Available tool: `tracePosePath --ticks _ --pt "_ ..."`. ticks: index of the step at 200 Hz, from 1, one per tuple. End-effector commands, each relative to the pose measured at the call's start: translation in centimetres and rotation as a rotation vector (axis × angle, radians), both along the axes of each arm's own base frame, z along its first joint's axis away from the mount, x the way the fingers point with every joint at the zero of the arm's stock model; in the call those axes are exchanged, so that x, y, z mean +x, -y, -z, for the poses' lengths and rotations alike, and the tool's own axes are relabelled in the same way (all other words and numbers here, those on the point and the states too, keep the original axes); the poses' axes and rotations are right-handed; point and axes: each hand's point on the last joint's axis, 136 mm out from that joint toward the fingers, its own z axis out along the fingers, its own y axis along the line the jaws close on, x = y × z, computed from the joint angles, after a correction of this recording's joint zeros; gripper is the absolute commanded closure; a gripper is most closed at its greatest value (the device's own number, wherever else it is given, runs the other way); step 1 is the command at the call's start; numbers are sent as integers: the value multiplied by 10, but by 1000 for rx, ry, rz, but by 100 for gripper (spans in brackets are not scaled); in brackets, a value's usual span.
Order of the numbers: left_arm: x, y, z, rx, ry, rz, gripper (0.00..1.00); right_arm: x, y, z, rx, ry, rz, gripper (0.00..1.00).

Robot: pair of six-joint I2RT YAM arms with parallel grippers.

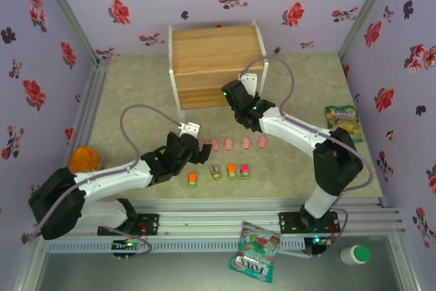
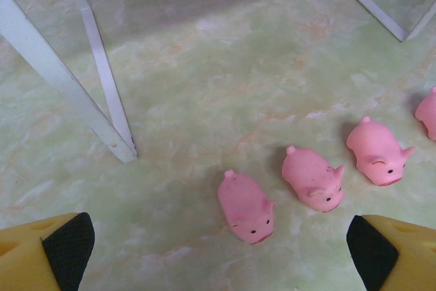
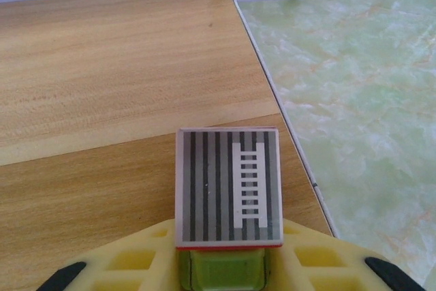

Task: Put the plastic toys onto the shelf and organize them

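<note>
One small blocky plastic toy (image 3: pixel 228 195), green base, grey striped top: pinched by narrowly closed right gripper (image 3: pixel 225 257) over light wooden two-tier shelf (image 3: pixel 102 66), lower board, near its right edge. Left gripper (image 2: pixel 218 258): spread wide, empty, nearest pink pig figurine (image 2: pixel 245 207) just ahead between its fingers.

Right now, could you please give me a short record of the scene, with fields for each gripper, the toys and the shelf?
left gripper: open, low over the table, nearest pink pig between its fingers
right gripper: closed on the grey-striped block, over a board of the shelf
pig row: on the table, in front of the shelf
loose blocks: four, in a line nearer the arms than the pigs
</note>
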Motion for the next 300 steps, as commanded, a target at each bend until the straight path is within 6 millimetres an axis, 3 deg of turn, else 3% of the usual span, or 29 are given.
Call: tracePosePath --ticks 1,142,179,245,300 --pt "3 6 -7 10 11 18 0 0 15 1 -19 7 53 65" --pt "2 5 -9 9 15 19 0 -3 7 -22 -51 44 41 59" --pt "2 5 -11 6 18 19 0 -5 2 -36 -65 70 31 57" --pt "1 3 -12 3 21 19 0 -18 -10 -46 -64 89 1 56" --pt "2 2 -15 2 29 16 0 -41 -24 -46 -57 92 -41 56"
